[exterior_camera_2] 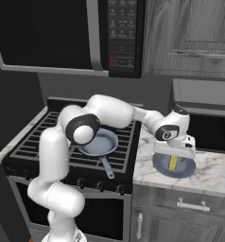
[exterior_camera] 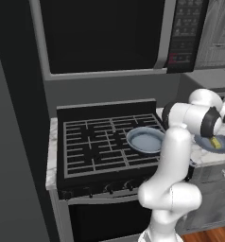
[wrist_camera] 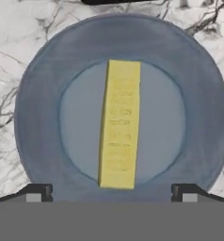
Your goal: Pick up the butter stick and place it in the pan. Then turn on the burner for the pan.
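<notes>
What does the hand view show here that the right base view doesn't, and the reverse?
Hand view alone: the two dark fingertips standing wide apart on either side of the butter stick, and faint markings on its face.

Right base view alone: the pan on the stove, the microwave above it, and the gripper poised over the plate.

Both: butter stick lying in the grey-blue plate on the marble counter.

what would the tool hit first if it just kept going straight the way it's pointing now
Most likely the butter stick. The open tool points down at it, and the stick lies centred on the round plate on the marble counter. The finger tips straddle it, so they might reach the plate instead; depth is unclear.
</notes>
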